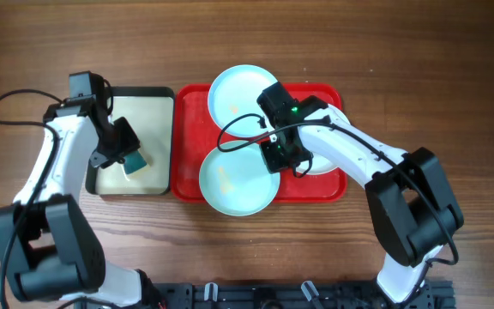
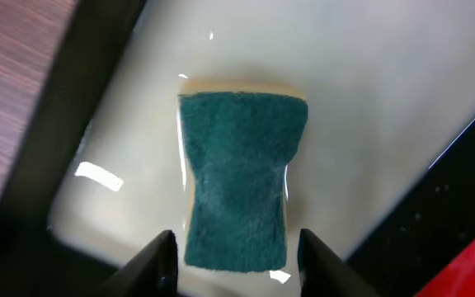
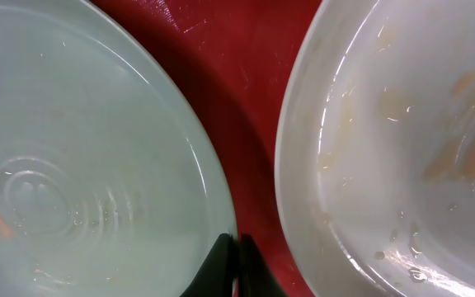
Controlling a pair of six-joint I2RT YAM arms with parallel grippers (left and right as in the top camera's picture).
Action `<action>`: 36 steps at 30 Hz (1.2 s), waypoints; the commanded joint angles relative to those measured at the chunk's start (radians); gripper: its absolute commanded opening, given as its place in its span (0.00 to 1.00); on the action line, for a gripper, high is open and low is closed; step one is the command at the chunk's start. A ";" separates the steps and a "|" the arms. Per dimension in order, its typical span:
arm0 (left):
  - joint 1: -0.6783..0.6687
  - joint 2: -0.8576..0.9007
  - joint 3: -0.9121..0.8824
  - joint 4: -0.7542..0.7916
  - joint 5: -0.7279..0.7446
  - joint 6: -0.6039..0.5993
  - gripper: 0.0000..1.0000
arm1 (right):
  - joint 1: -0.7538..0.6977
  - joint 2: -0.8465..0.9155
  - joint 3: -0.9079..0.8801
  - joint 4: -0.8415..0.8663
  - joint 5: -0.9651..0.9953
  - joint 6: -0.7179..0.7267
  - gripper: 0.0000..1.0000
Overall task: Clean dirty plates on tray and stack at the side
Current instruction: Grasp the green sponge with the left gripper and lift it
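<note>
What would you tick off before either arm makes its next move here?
1. Sponge lined up with the left fingers: ok. It lies flat in the black-rimmed tray, with one open finger on each side.
2. Sponge gripped: not ok, not yet closed on.
3. Right fingers holding the front aqua plate: cannot tell. They are shut at its rim, but the pinch itself is hidden.
4. All plates on the red tray: not ok. Only the rear aqua plate and white plate are fully on it.
5. Plates clean: not ok. Orange smears show on the white plate and the front aqua plate.
</note>
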 commanded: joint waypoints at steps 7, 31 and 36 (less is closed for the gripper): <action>0.005 0.079 -0.010 0.037 0.023 0.048 0.28 | 0.003 0.013 0.014 -0.003 0.018 -0.013 0.04; 0.005 0.104 -0.083 0.128 -0.047 0.050 0.33 | 0.003 0.013 0.014 -0.005 0.018 -0.013 0.04; 0.005 0.105 -0.089 0.142 -0.047 0.049 0.24 | 0.003 0.013 0.014 -0.005 0.018 -0.013 0.04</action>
